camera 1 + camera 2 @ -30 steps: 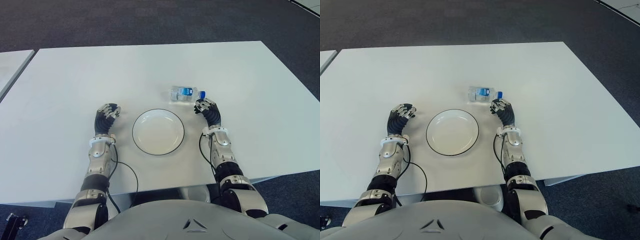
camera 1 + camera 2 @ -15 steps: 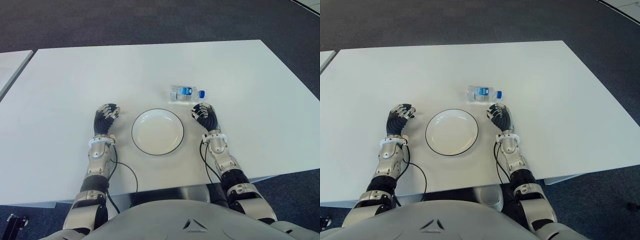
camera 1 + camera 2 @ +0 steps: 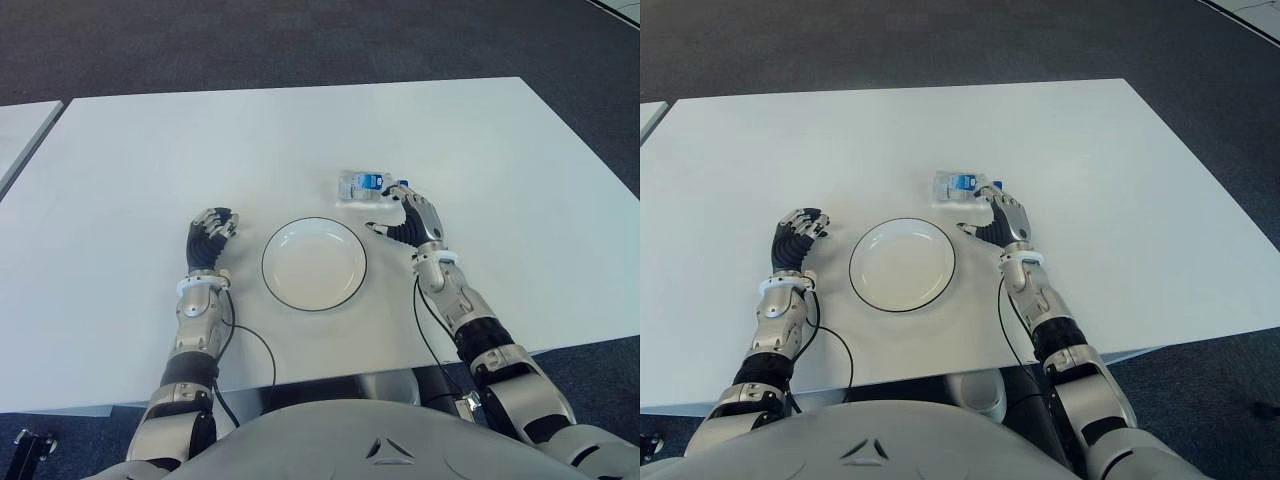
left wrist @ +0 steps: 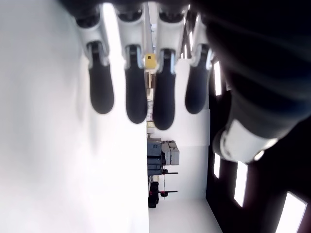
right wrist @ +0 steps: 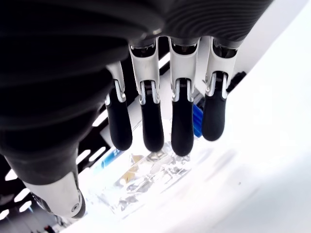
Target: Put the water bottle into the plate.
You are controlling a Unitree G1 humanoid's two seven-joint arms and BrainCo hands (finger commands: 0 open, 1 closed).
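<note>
A small clear water bottle [image 3: 361,186] with a blue label and blue cap lies on its side on the white table [image 3: 150,150], just beyond the empty white plate [image 3: 314,262] with a dark rim. My right hand [image 3: 394,212] is open at the bottle's cap end, fingers reaching over the cap and thumb spread toward the plate. The right wrist view shows the fingers [image 5: 146,124] straight, with the bottle [image 5: 146,177] beyond them and nothing held. My left hand [image 3: 210,235] shows left of the plate, fingers relaxed and empty.
A second table's corner [image 3: 20,130] shows at the far left. Dark carpet [image 3: 300,40] surrounds the table. A black cable [image 3: 262,345] runs across the table's near edge by the left forearm.
My right hand drew back toward me, then moved forward and right again to the bottle's cap end, its thumb now spread. The bottle, plate and left hand have not moved.
</note>
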